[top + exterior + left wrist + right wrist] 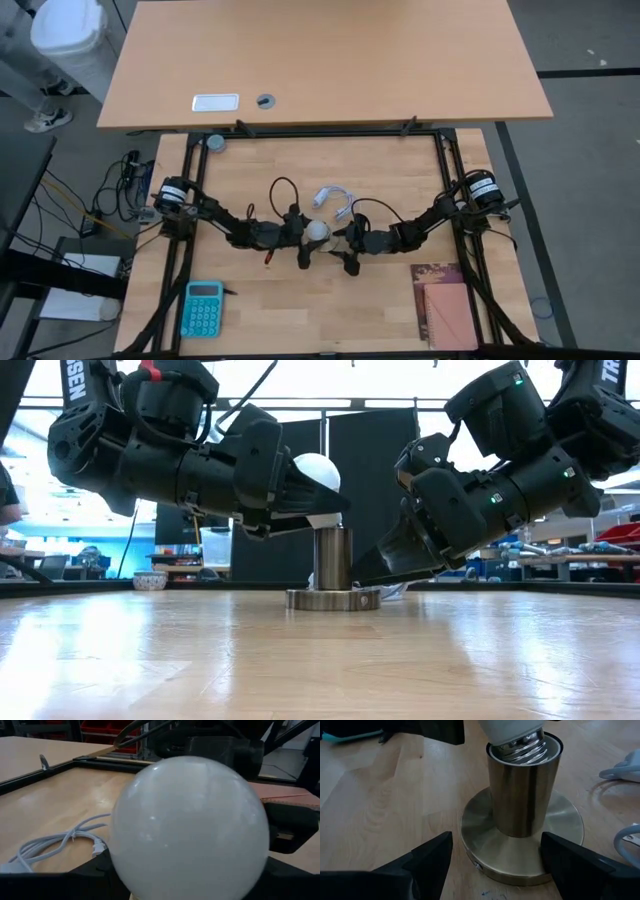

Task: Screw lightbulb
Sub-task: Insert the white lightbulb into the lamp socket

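The white lightbulb (318, 466) stands tilted with its grey threaded base (524, 746) in the mouth of the brass socket cylinder (522, 790). The cylinder rises from a round flat base disc (333, 600) on the table's middle. My left gripper (312, 235) reaches in from the left and is shut on the bulb, which fills the left wrist view (190, 830). My right gripper (497, 855) comes from the right, low at the table. It is open, one finger on either side of the disc. I cannot tell whether they touch it. My left gripper pinches the bulb's globe between its two fingers (92, 872), low on the globe near its narrowing neck (322, 510). The fingers come level from the table's left. The bulb stands tilted, its screw base in the socket's mouth.
A coiled white cable (335, 200) lies just beyond the socket. A teal calculator (203, 308) lies near the front left and a reddish booklet (445, 305) at the front right. A second desk (330, 60) stands beyond the far edge.
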You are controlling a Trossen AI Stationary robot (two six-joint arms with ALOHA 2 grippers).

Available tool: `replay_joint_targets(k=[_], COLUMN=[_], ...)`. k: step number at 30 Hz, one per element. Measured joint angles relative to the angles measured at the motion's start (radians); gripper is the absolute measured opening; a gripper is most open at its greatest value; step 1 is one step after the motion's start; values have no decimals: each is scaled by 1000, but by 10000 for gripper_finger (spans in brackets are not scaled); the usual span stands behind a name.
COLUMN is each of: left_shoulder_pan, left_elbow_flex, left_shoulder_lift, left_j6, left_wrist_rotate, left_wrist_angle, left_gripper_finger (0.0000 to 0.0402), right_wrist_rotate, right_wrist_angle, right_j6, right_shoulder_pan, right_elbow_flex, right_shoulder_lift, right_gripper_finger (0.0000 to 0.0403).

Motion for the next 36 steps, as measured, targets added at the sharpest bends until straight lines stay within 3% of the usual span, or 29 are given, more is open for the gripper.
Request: replay_joint_targets(k=[9, 16, 36], left_shoulder_pan=[20, 65, 78], left_elbow_flex=[0, 1, 171], left_shoulder_lift=[-1, -2, -56], left_j6=[-38, -88, -34], left_wrist_rotate=[31, 143, 245], left_wrist_angle=[-11, -22, -414], left_gripper_finger=[241, 240, 240], right_wrist_rotate=[0, 0, 0], right_wrist_angle=[0, 0, 24], right_j6=[2, 12, -8], right_shoulder_pan=[0, 0, -4], right_elbow_flex=[0, 0, 0], right_shoulder_lift=[0, 0, 0], right_gripper_finger=[307, 307, 307])
